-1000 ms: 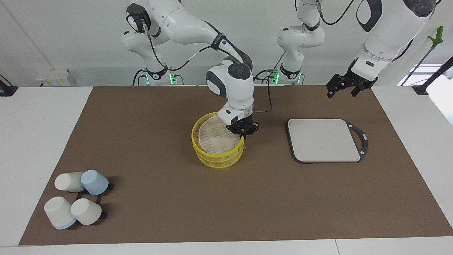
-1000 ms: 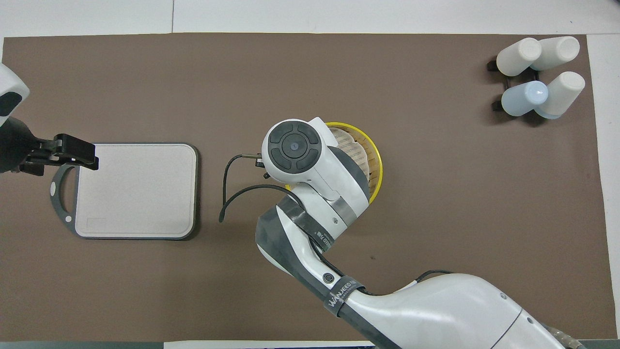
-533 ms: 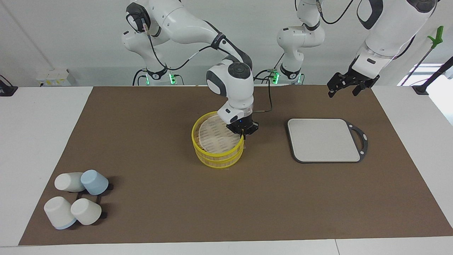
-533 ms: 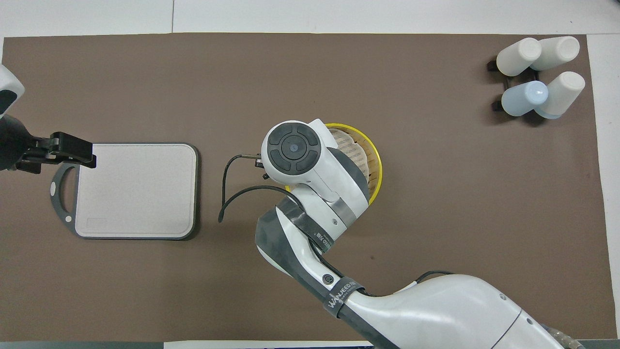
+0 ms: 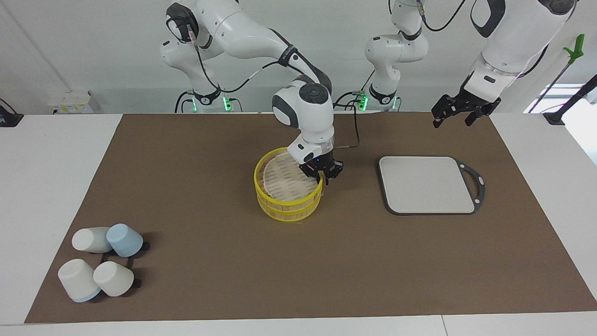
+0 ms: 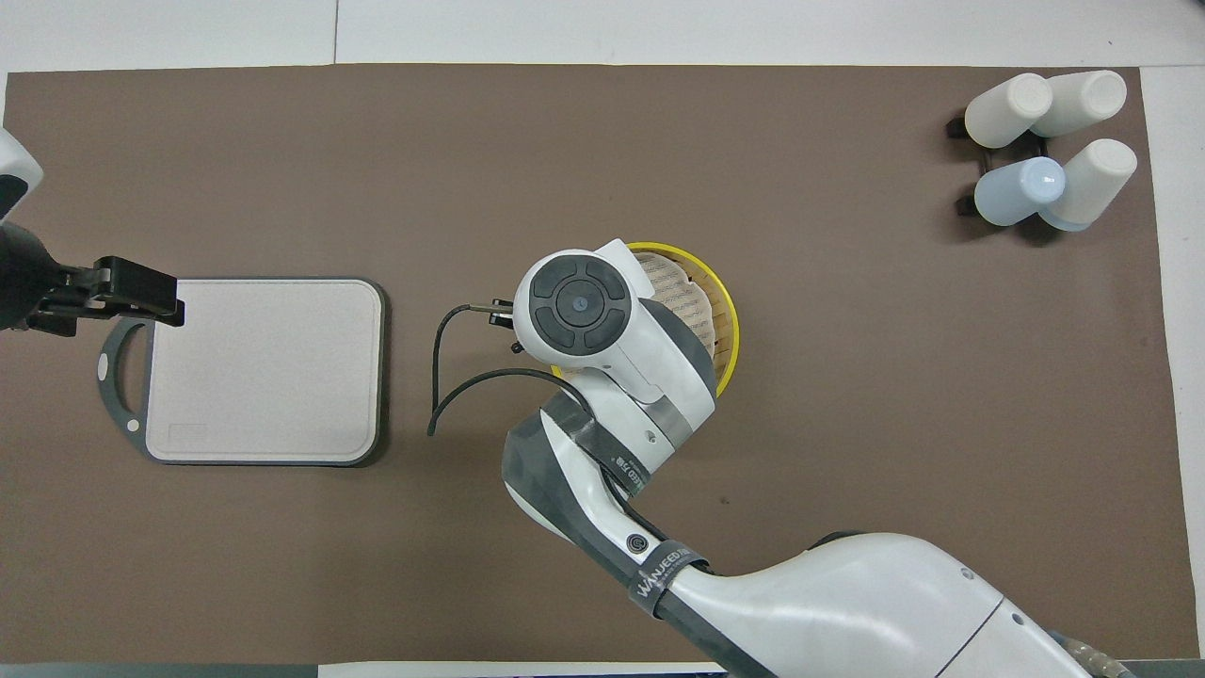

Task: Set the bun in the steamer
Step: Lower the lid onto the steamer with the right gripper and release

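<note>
The steamer (image 5: 287,205) stands mid-table, its yellow-rimmed upper tier with the pale woven top (image 5: 284,182) seated squarely on the lower basket. In the overhead view only part of its rim (image 6: 730,320) shows past the right arm. My right gripper (image 5: 322,177) is at the tier's rim on the side toward the left arm's end, letting go of that rim. My left gripper (image 5: 451,122) is open and empty, held in the air over the mat's edge near the grey board; it also shows in the overhead view (image 6: 141,287). The bun is hidden.
A grey square board with a dark handle (image 5: 426,184) lies toward the left arm's end, also seen from overhead (image 6: 264,367). Several upturned white and blue cups on a black rack (image 5: 102,266) sit at the right arm's end, farther from the robots (image 6: 1045,141).
The upper tier, tilted and offset a second ago, now sits level on the lower basket. The right gripper turned slightly and shifted with it. The left gripper rose a little.
</note>
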Tool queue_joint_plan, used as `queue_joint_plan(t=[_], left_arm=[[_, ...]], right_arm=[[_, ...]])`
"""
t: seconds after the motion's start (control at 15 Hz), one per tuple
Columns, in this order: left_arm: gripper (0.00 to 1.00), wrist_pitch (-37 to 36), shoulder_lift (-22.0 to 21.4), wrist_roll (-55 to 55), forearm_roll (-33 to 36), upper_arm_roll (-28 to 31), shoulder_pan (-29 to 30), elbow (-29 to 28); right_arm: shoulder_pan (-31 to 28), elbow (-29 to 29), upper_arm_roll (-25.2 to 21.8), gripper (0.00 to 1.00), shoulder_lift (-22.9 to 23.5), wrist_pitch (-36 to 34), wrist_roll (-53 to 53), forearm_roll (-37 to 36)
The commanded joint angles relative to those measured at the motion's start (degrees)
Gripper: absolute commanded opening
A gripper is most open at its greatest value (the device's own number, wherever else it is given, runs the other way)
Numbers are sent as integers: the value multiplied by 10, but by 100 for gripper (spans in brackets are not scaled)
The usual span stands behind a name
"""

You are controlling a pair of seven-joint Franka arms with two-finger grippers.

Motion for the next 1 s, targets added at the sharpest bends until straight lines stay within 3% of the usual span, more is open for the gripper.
queue_joint_plan(t=[0.0, 0.33, 0.53, 0.67, 0.93], left_arm=[[100, 1, -3, 9, 7, 1, 2, 5], [100, 2, -4, 11, 7, 3, 6, 4], [100, 2, -4, 11, 7, 3, 2, 3], [100, 4, -4, 10, 7, 3, 1, 3], [100, 7, -4, 11, 7, 3, 4, 2]], right_arm=[[-8, -6, 2, 54, -2, 0, 8, -3], [-28, 39, 1, 69, -22, -56, 6, -4], [-44, 47, 2, 97, -63, -82, 4, -4], [-61, 46, 1, 100, -99, -137, -38, -4], [-146, 45, 0, 100, -189, -323, -176, 5]])
